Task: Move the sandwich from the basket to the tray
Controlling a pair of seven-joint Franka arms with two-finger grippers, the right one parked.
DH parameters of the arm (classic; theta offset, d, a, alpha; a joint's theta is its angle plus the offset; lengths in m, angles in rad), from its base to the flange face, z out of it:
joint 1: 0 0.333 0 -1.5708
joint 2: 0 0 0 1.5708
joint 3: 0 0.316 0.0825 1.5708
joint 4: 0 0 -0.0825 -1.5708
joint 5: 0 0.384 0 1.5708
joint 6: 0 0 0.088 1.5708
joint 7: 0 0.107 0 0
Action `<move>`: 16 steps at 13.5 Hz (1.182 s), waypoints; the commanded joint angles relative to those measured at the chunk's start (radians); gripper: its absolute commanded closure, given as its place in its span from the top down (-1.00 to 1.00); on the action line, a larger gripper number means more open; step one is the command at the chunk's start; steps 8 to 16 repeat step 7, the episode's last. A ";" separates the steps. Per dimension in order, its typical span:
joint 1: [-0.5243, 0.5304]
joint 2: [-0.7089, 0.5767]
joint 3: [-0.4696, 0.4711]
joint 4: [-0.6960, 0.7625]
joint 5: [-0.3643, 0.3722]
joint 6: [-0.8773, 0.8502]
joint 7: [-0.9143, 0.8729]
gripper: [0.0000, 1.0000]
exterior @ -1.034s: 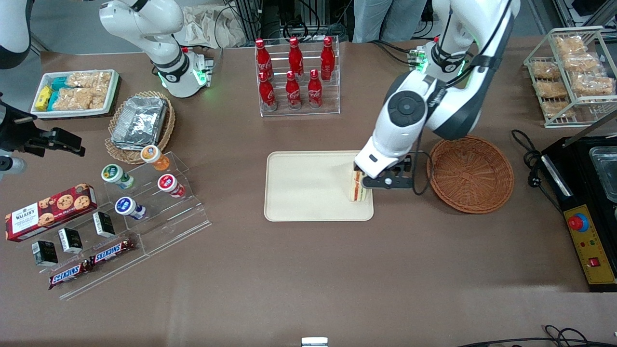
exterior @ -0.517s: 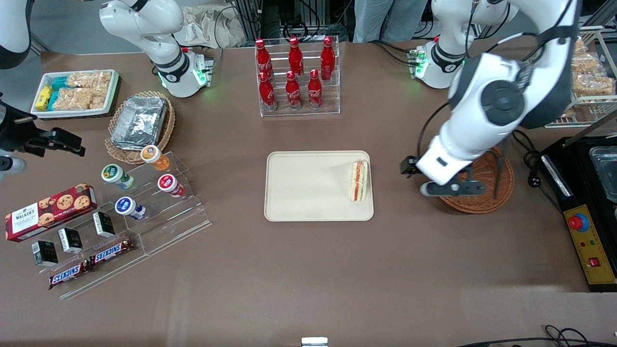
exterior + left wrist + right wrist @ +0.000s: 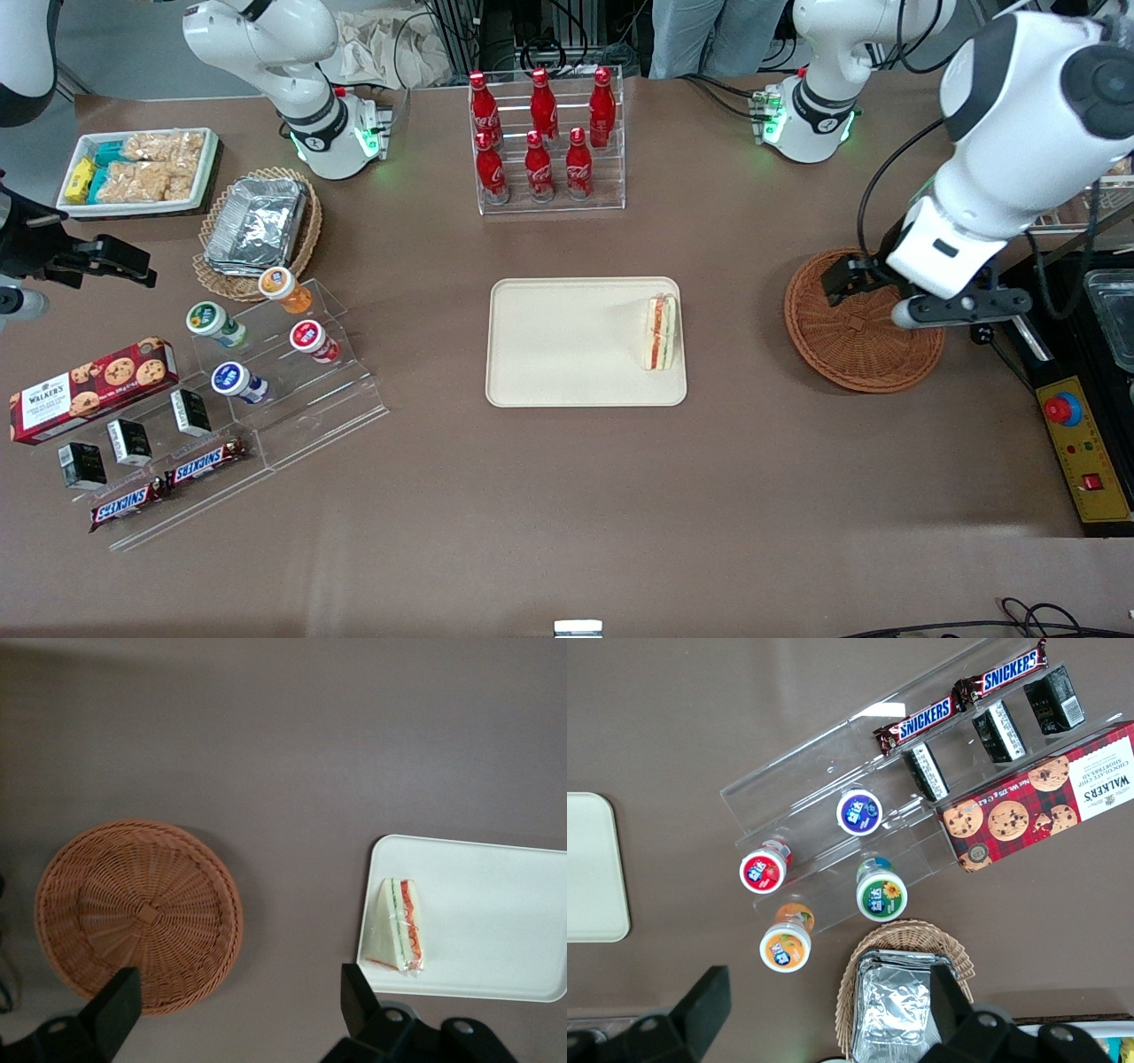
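Gripper (image 3: pixel 921 297) high over basket (image 3: pixel 850 354), fingers spread wide. Bare table between basket and tray (image 3: pixel 549 354); sandwich (image 3: pixel 659 333) occupies tray's basket-side edge.

Legible markings, for your record.
You will read "SNICKERS" on two candy bars (image 3: pixel 957 695) at the clear display stand, and "WALKER'S" on the red cookie box (image 3: pixel 1041 800) beside them. The red bottles (image 3: pixel 539 133) in the clear rack carry white Coca-Cola script. The left gripper (image 3: pixel 921 297) over the basket (image 3: pixel 864 321) bears no readable marking.
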 commanded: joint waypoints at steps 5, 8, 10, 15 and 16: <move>0.058 -0.088 -0.010 -0.014 -0.013 -0.082 0.011 0.99; 0.059 -0.090 -0.010 -0.017 -0.009 -0.085 0.011 0.99; 0.059 -0.090 -0.010 -0.017 -0.009 -0.085 0.011 0.99; 0.059 -0.090 -0.010 -0.017 -0.009 -0.085 0.011 0.99; 0.059 -0.090 -0.010 -0.017 -0.009 -0.085 0.011 0.99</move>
